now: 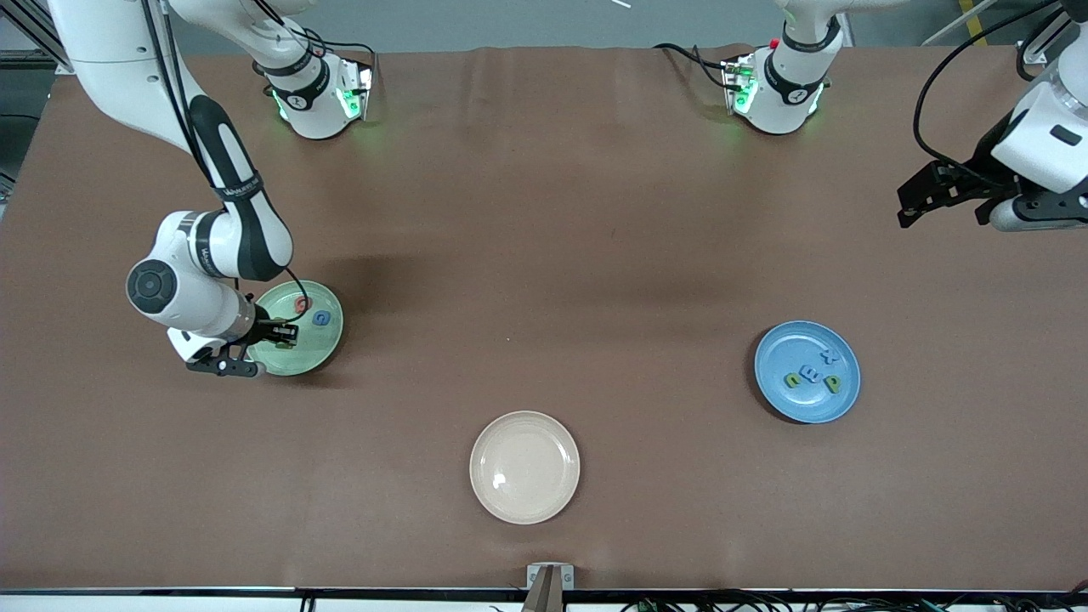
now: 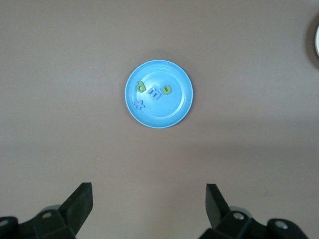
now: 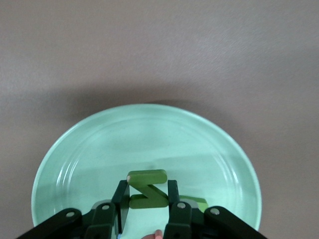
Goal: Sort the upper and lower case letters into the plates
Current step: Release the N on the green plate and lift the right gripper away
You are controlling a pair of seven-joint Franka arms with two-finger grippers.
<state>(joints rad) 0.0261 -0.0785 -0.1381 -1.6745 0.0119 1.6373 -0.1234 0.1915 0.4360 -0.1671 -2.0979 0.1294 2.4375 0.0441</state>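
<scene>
The pale green plate [image 1: 321, 350] lies toward the right arm's end of the table and holds a red letter [image 1: 301, 303] and a blue letter [image 1: 320, 318]. My right gripper [image 1: 287, 333] is low over this plate, shut on a green letter Z [image 3: 147, 190]. The right wrist view shows the gripper [image 3: 147, 188] and the plate [image 3: 149, 134] under it. The blue plate [image 1: 772, 353] lies toward the left arm's end and holds several green and blue letters [image 1: 812, 375]. My left gripper [image 1: 940, 206] waits open and empty high over the table. In its wrist view [image 2: 148, 199] the blue plate [image 2: 167, 112] shows.
A cream-beige plate [image 1: 524, 467] lies empty near the front edge of the table, between the two other plates. Its rim shows in the left wrist view [image 2: 316, 42]. Both arm bases stand along the table's back edge.
</scene>
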